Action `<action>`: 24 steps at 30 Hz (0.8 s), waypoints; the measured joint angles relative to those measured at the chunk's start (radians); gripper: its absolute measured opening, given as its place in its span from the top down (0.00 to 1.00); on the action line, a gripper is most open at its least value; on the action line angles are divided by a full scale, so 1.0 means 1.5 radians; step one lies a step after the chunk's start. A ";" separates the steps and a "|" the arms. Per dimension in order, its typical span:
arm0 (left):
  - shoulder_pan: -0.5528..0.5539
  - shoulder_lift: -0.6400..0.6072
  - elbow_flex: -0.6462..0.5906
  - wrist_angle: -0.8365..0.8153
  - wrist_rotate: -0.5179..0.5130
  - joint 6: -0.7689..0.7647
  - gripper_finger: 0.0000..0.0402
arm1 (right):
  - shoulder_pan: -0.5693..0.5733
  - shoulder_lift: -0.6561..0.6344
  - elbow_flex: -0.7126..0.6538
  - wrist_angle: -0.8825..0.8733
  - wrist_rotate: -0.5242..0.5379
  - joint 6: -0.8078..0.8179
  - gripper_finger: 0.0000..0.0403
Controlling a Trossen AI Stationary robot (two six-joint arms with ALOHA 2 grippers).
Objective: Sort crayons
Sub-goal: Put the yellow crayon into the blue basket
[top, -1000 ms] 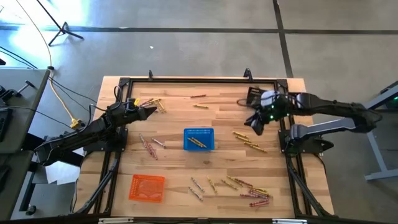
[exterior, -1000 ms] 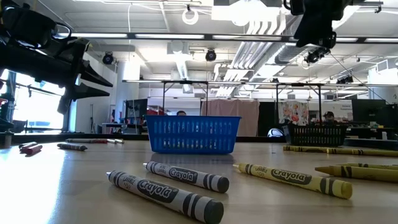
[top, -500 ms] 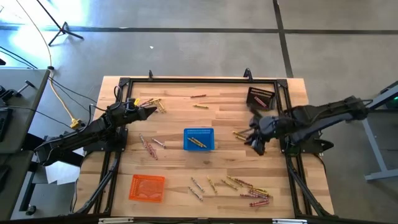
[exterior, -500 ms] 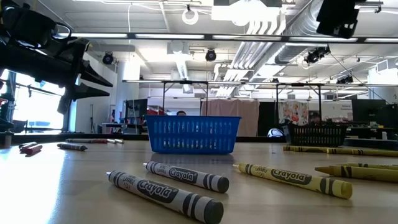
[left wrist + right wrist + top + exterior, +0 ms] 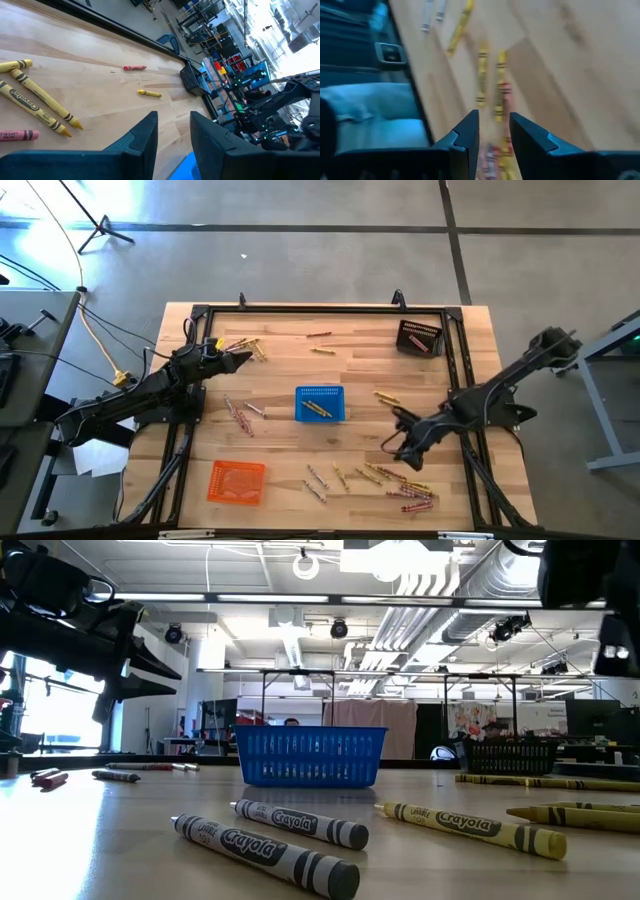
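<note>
We see a pale wooden plank table (image 5: 350,365) edged by a black metal frame (image 5: 320,309), standing on a grey concrete floor (image 5: 300,240) crossed by dark seams. Beyond it, an open ceiling carries white ducts (image 5: 420,585) and strip lights, and a bright window (image 5: 45,710) glows at one side.

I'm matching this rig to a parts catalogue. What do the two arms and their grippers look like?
Both arms are dark, nearly black, jointed tubes. The left gripper and right gripper each end in two flat, dark fingers with angular, stepped inner edges. A thin dark cable loops beside the right gripper in the high view. No markings are legible.
</note>
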 joint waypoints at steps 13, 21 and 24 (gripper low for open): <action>0.000 0.000 0.000 0.000 0.000 0.000 0.75 | 0.009 0.003 -0.080 0.088 -0.005 -0.023 0.77; 0.000 0.000 0.000 0.000 0.000 0.000 0.75 | 0.025 0.012 -0.080 0.102 -0.004 -0.057 0.77; 0.000 0.000 0.000 0.000 0.000 0.000 0.75 | 0.050 0.043 -0.075 0.117 -0.004 -0.078 0.77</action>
